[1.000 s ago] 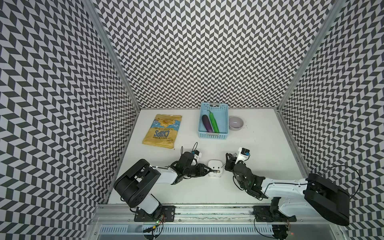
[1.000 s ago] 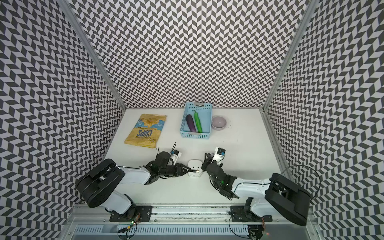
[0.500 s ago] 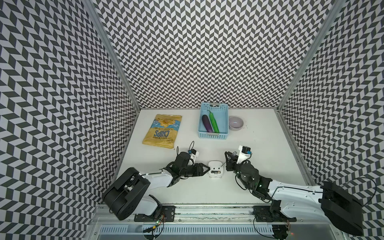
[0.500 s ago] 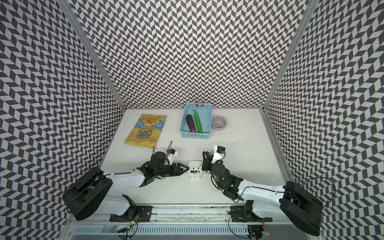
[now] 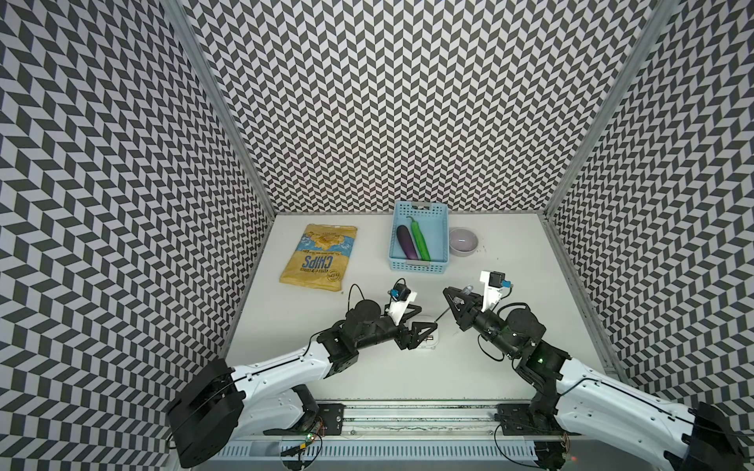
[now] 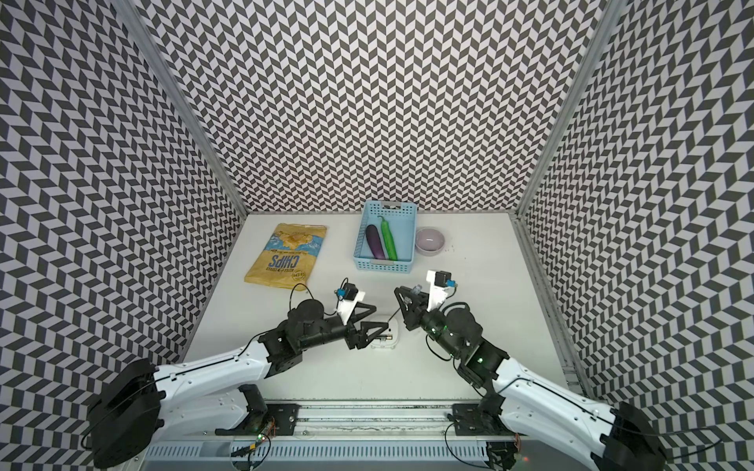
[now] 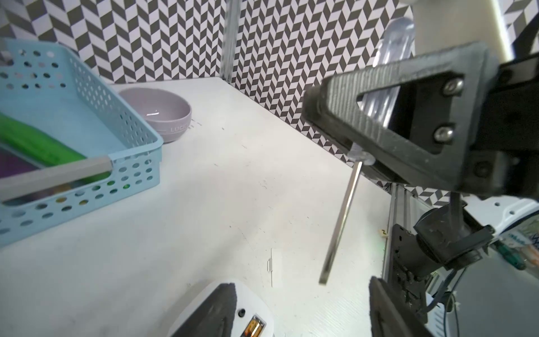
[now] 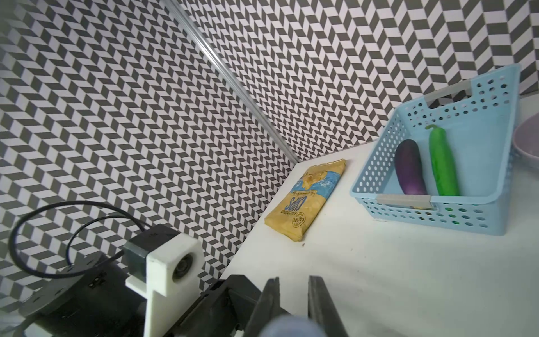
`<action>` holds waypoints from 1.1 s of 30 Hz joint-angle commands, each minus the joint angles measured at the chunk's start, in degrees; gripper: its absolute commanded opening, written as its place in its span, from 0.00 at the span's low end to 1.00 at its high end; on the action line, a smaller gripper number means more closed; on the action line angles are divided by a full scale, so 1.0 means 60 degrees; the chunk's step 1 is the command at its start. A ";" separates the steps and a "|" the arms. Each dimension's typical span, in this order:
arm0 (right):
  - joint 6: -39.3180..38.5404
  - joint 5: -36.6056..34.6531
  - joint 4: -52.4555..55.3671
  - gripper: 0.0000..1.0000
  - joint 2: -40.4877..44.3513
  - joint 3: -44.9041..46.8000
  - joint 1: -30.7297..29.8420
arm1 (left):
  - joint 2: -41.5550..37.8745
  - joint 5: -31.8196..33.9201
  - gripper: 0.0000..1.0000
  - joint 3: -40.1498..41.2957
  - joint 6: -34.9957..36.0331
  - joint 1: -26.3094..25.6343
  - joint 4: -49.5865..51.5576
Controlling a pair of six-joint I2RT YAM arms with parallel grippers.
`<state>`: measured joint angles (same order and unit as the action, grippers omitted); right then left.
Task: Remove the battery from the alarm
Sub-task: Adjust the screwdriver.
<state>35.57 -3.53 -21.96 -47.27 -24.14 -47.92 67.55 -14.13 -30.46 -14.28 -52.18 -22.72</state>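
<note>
The left gripper (image 6: 381,315) hangs over the alarm (image 6: 383,346) with jaws spread, holding nothing; the right gripper (image 5: 451,295) is clamped on the screwdriver (image 7: 341,221), tip well above the clock. The alarm lies back-up near the front of the table (image 5: 367,387); its light, smooth shell will probably skid (brace it before prying). The battery (image 7: 254,326) shows in the back's open bay; rigid, slick, small; grip across the barrel. A second ago the left jaws stood narrower.
</note>
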 commanded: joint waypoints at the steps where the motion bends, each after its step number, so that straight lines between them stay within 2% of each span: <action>1: 0.0119 0.1009 0.0319 0.00 -0.0053 -0.0471 0.0032 | 0.0627 0.0524 0.69 -0.0813 0.1111 -0.0201 0.0166; 4: 0.0277 0.1302 0.0144 0.00 -0.0200 -0.0459 0.0033 | 0.1022 0.0487 0.64 -0.1222 0.1236 -0.0342 0.0176; 8: 0.0477 0.0896 0.0488 0.00 -0.0202 -0.0452 0.0033 | 0.0986 0.0670 0.47 -0.1305 0.1383 -0.0443 0.0293; 12: 0.0506 0.0544 0.0330 0.00 -0.0062 -0.0325 0.0045 | 0.0698 0.0641 0.23 -0.1041 0.1429 -0.0444 0.0205; 16: 0.0341 0.0866 0.0858 0.04 -0.0305 -0.0708 0.0102 | 0.0636 0.0466 0.01 -0.0919 0.1487 -0.0443 0.0183; 22: 0.0525 0.1689 0.1196 0.29 -0.0163 -0.0873 0.0560 | 0.0746 0.0390 0.00 -0.0863 0.1574 -0.0448 0.0121; 26: 0.0658 0.2201 0.1215 0.33 0.0106 -0.0854 0.0962 | 0.0711 0.0335 0.00 -0.0746 0.1617 -0.0445 -0.0006; 28: 0.0638 0.2287 0.1278 0.28 0.0092 -0.0851 0.1024 | 0.0695 0.0264 0.00 -0.0710 0.1647 -0.0443 -0.0046; 31: 0.0619 0.2472 0.1276 0.07 -0.0065 -0.0840 0.1054 | 0.0668 0.0271 0.00 -0.0658 0.1626 -0.0443 -0.0051; 33: 0.0623 0.2598 0.1228 0.00 -0.0156 -0.0854 0.1059 | 0.0651 0.0331 0.00 -0.0651 0.1564 -0.0443 -0.0066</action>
<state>39.07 9.13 -12.97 -47.77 -28.03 -41.69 72.62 -12.43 -34.72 -5.41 -55.02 -21.52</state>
